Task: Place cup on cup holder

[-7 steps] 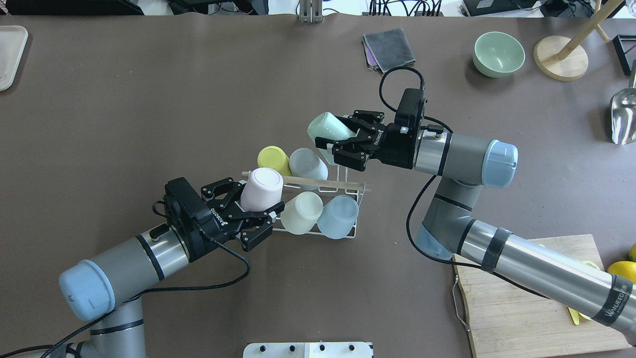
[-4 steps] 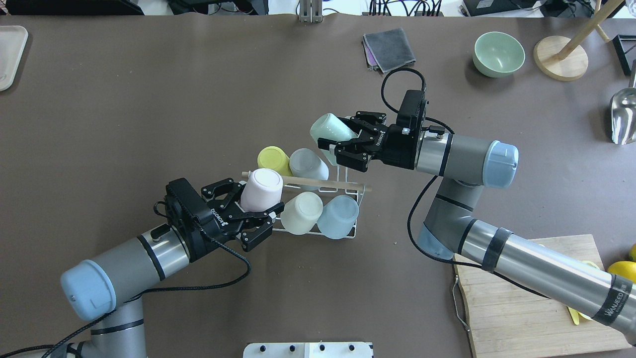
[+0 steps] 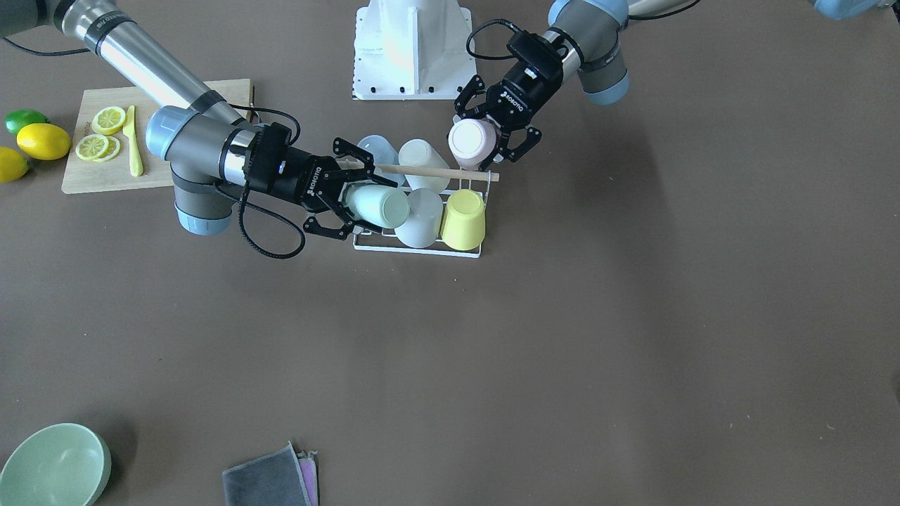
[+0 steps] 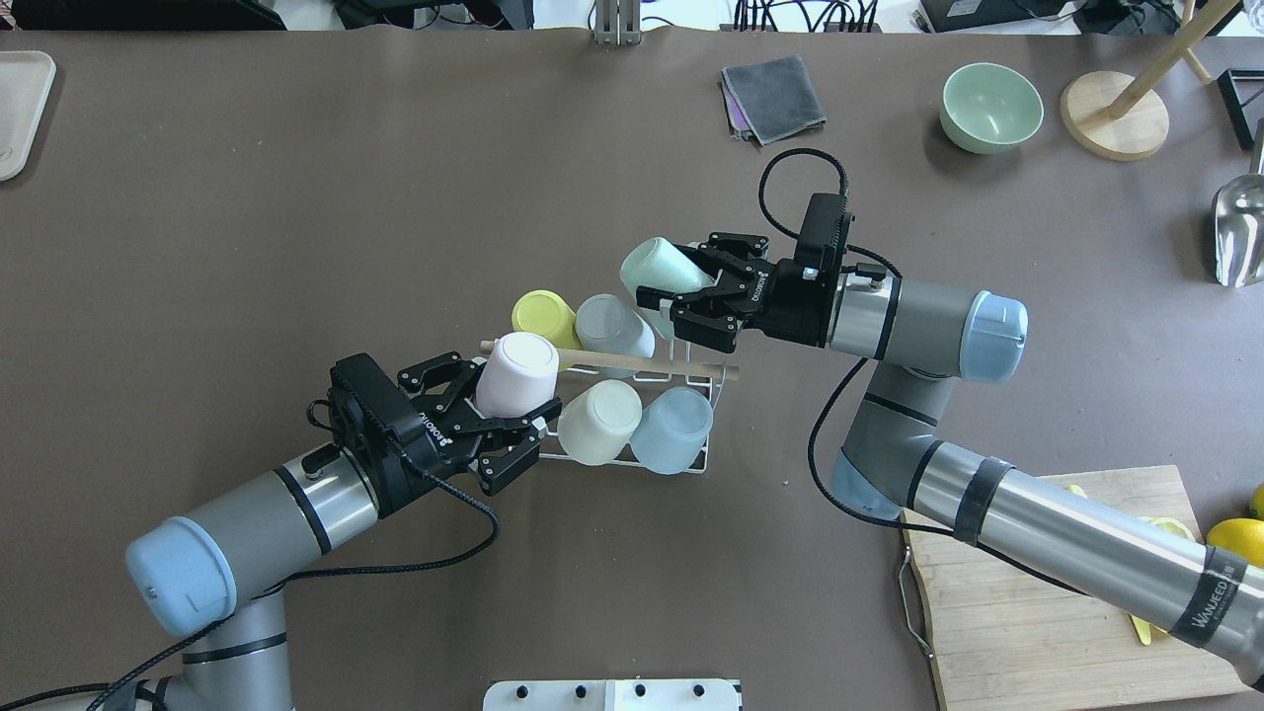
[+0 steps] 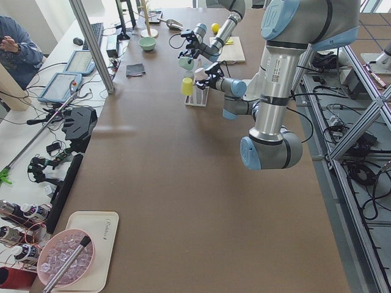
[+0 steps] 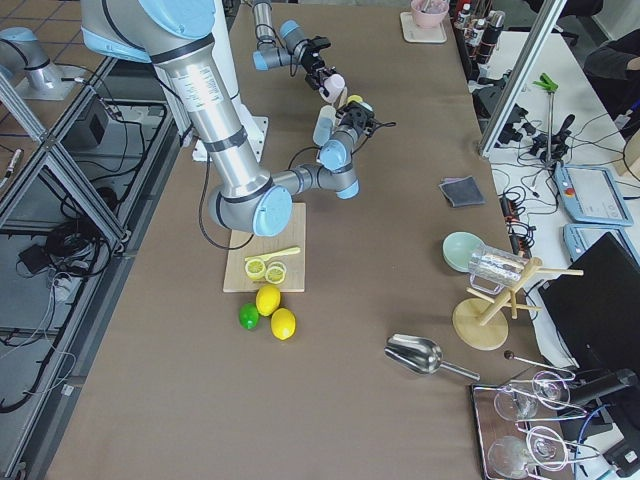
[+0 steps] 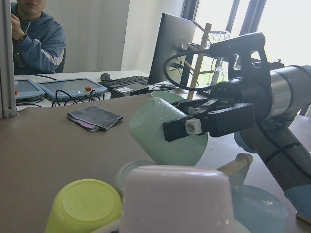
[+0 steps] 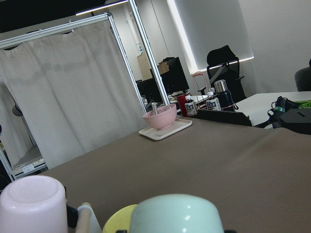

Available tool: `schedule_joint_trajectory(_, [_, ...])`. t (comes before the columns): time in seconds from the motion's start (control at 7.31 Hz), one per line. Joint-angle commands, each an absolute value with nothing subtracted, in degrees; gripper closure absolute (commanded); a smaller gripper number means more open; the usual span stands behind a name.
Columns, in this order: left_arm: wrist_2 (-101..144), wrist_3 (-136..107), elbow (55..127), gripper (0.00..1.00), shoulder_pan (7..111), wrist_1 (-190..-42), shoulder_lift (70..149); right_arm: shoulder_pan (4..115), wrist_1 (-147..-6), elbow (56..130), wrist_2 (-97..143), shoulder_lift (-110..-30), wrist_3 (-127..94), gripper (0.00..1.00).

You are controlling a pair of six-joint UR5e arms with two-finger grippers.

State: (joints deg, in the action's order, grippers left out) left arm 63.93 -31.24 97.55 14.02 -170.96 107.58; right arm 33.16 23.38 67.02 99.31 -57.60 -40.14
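Observation:
The cup holder, a white wire rack (image 4: 703, 462) with a wooden rod (image 4: 642, 366) on top, stands mid-table. A yellow cup (image 4: 543, 316), a grey cup (image 4: 612, 326), a cream cup (image 4: 600, 422) and a light blue cup (image 4: 671, 430) sit upside down on its prongs. My left gripper (image 4: 509, 395) is shut on a pink cup (image 4: 520, 370) at the rack's near left end. My right gripper (image 4: 676, 276) is shut on a mint green cup (image 4: 655, 267), held tilted just above the rack's far right corner. In the front-facing view the mint cup (image 3: 376, 205) sits beside the grey cup (image 3: 420, 218).
A wooden cutting board (image 4: 1037, 612) with lemon slices lies near right, under my right arm. A green bowl (image 4: 990, 107), a grey cloth (image 4: 775, 97), a wooden stand (image 4: 1116, 114) and a metal scoop (image 4: 1239, 232) are at the far right.
My right gripper has lowered the mint green cup slightly toward the rack and levelled its wrist. My left gripper and the pink cup have barely moved.

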Motion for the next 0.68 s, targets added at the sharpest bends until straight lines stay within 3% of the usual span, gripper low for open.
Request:
schedule_joint_trajectory(0.0, [62.58,-31.29,97.21,0.01,13.54,-171.03,107.75,33.22,24.96,67.41,99.14,-58.62,-40.25,1.00])
schedule_joint_trajectory(0.14, [62.58,-31.38,97.21,0.01,13.54,-171.04,107.75,33.14,25.13,67.50,96.79,-58.62,-40.25,0.01])
schedule_joint_trajectory(0.55, [62.58,-31.20,98.52,0.01,13.54,-171.04,105.83,34.36,23.92,68.98,95.36,-57.31,-42.80,0.00])
